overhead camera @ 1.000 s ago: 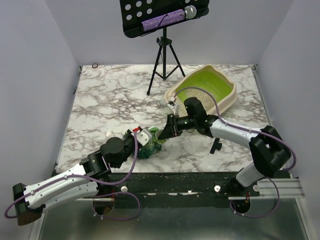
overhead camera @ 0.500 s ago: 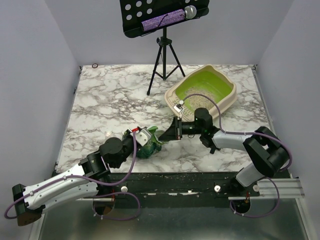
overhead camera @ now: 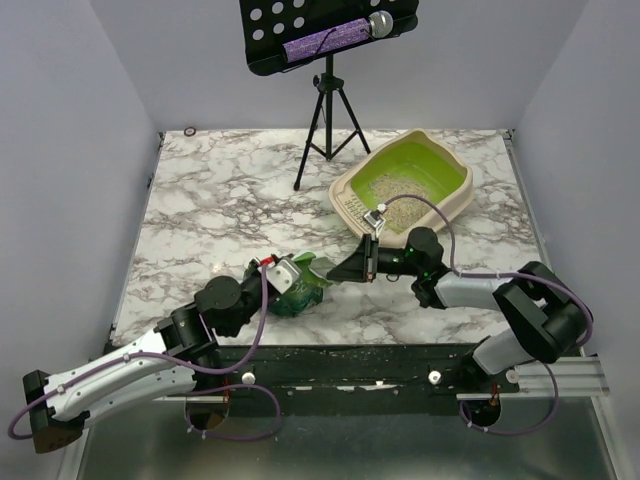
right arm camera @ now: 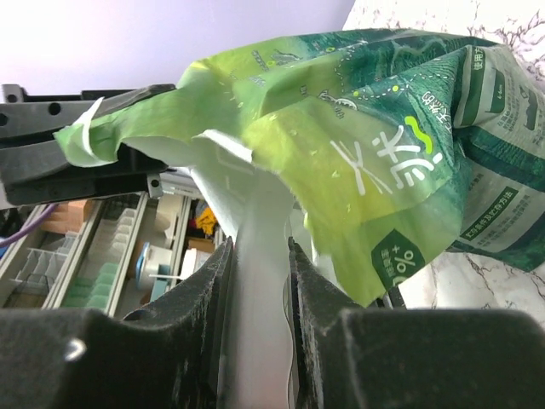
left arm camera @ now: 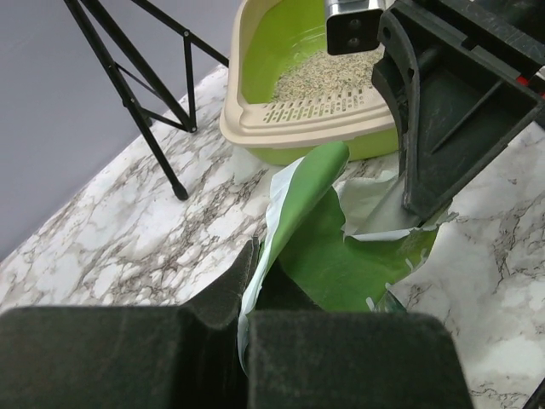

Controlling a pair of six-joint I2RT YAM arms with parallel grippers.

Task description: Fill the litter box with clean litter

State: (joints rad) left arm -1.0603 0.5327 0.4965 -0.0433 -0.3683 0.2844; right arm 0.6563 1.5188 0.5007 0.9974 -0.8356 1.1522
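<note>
The beige litter box (overhead camera: 455,200) with its lime-green inside stands at the back right, and a patch of clean litter (overhead camera: 400,207) lies at its near end. It shows in the left wrist view (left arm camera: 255,128) with litter (left arm camera: 328,77) behind its slotted strip. A glossy green bag (overhead camera: 300,290) lies crumpled on the table between the arms. My left gripper (overhead camera: 285,275) is shut on the bag's edge (left arm camera: 332,256). My right gripper (overhead camera: 345,270) is shut on a clear plastic scoop that reaches into the bag, and the printed bag (right arm camera: 400,128) bulges above it.
A black tripod stand (overhead camera: 325,120) with a perforated tray stands at the back centre, left of the litter box. A small ring (overhead camera: 190,131) lies in the far left corner. Loose granules lie along the black front rail (overhead camera: 330,352). Grey walls close in both sides.
My right arm has shifted slightly to the right, still holding the scoop. The left arm and the bag have barely moved.
</note>
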